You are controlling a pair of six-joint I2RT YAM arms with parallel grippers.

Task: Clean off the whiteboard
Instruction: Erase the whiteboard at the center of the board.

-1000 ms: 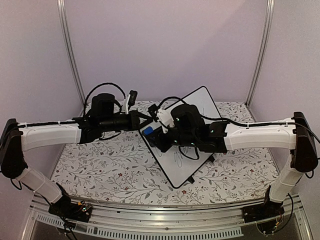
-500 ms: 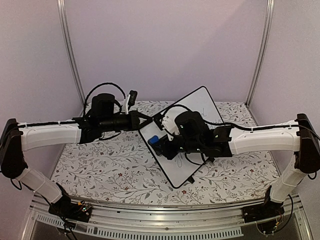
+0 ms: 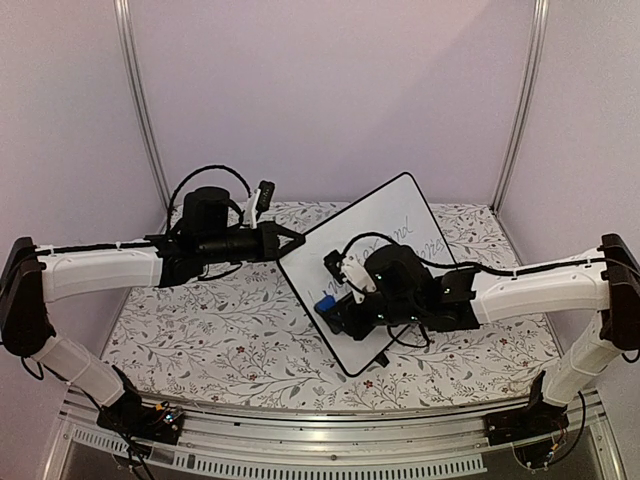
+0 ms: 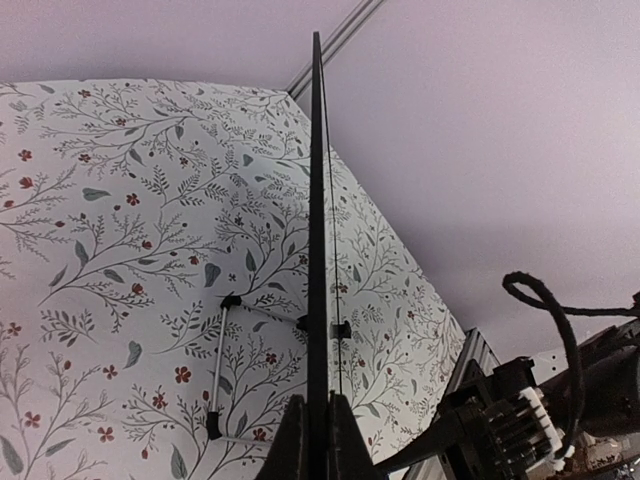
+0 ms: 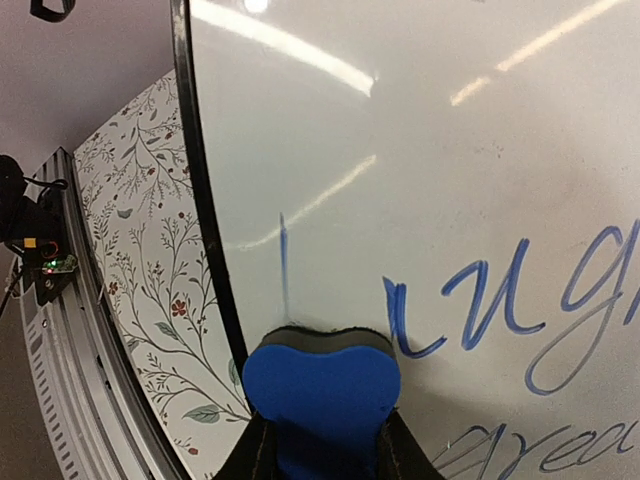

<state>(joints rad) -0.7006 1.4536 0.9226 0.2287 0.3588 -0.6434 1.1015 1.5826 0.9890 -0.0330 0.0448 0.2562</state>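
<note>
— Item one: whiteboard [image 3: 385, 215]. Location?
— Middle of the table [image 3: 200, 330], toward the back, on the flowered cloth. It is turned corner-on to the arms and tilted, with its white face toward the overhead camera. Thin black rim, rounded corners.
— Condition of the face?
— Blue cursive writing [image 5: 500, 300] across the lower part, and a fainter line near the top right corner in the overhead view. The upper left area is bare and glossy.
— Item two: left gripper [image 3: 297, 240].
— Fingers pinched fully together on the board's left edge. Its own camera sees the whiteboard [image 4: 317, 200] edge-on, with the rim running straight out from between the fingertips of the left gripper [image 4: 310, 445].
— Item three: right gripper [image 3: 335, 300].
— Over the board's lower left part, closed tight on a blue eraser [image 5: 320, 385]. The fingers of the right gripper [image 5: 320, 455] clamp it from both sides.
— Eraser against the board?
— Its dark front edge is pressed to the whiteboard [image 5: 400, 150], just beside the black rim and left of the first written letters. A thin blue stroke rises from it.
</note>
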